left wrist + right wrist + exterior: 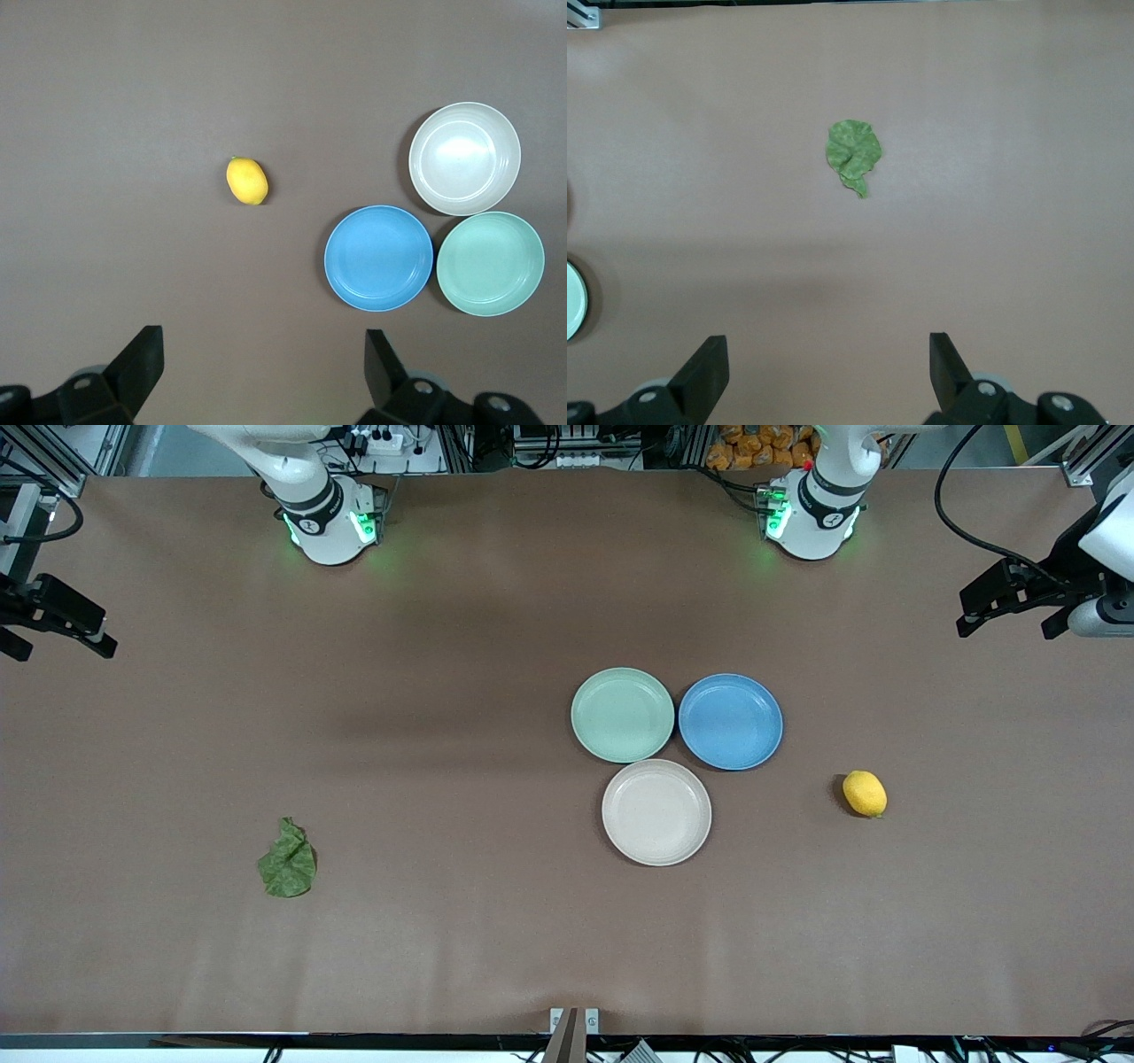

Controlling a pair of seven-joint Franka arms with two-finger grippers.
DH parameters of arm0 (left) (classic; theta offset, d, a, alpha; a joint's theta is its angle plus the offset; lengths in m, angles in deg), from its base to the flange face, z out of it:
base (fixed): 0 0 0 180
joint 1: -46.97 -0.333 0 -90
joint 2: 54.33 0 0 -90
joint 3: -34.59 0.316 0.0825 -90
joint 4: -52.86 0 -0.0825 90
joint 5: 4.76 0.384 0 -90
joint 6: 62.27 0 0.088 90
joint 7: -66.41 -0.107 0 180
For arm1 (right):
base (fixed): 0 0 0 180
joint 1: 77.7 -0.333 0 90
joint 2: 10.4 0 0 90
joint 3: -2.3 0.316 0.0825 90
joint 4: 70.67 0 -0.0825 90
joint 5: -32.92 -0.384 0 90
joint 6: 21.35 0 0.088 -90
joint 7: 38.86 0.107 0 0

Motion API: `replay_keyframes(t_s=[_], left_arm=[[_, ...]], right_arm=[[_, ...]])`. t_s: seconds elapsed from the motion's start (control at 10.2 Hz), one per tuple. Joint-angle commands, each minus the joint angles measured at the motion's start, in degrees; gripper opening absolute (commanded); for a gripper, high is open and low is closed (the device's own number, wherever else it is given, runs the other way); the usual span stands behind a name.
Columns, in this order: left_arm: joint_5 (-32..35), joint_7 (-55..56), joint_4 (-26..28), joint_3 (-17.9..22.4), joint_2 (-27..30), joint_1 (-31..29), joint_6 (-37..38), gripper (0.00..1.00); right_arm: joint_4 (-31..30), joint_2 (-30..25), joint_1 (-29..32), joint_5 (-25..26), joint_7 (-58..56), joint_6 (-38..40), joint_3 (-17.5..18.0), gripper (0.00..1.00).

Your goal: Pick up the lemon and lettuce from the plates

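The yellow lemon [864, 793] lies on the bare table toward the left arm's end, beside the plates and on none of them; it also shows in the left wrist view [247, 180]. The green lettuce [288, 861] lies on the bare table toward the right arm's end and shows in the right wrist view [854, 153]. The mint plate [623, 715] and the beige plate [656, 812] are empty and touch each other. My left gripper [1005, 615] [263, 341] is open and empty at its table end. My right gripper [58, 642] [828, 345] is open and empty at its end.
An empty blue plate [730, 721] sits against the mint and beige plates, on the side toward the lemon. All three plates show in the left wrist view, the blue one [378, 258] closest to my left gripper. Brown table mat [443, 691] lies all around.
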Motion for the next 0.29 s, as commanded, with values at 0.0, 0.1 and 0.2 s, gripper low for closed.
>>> replay_keyframes(t_s=[0.0, 0.1, 0.2], left_arm=[[-0.7, -1.4, -1.4, 0.1, -0.3, -0.1, 1.4, 1.00], [-0.7, -1.3, -1.4, 0.1, -0.3, -0.1, 1.4, 1.00], [-0.7, -1.3, -1.4, 0.0, -0.3, -0.1, 1.4, 1.00]], right_arm=[[-1.8, -1.2, 0.1, -0.9, -0.5, 0.3, -0.9, 1.00], [-3.0, -1.2, 0.1, -0.9, -0.4, 0.2, -1.0, 1.00], [-4.0, -1.2, 0.1, -0.9, -0.4, 0.1, -1.0, 1.00]])
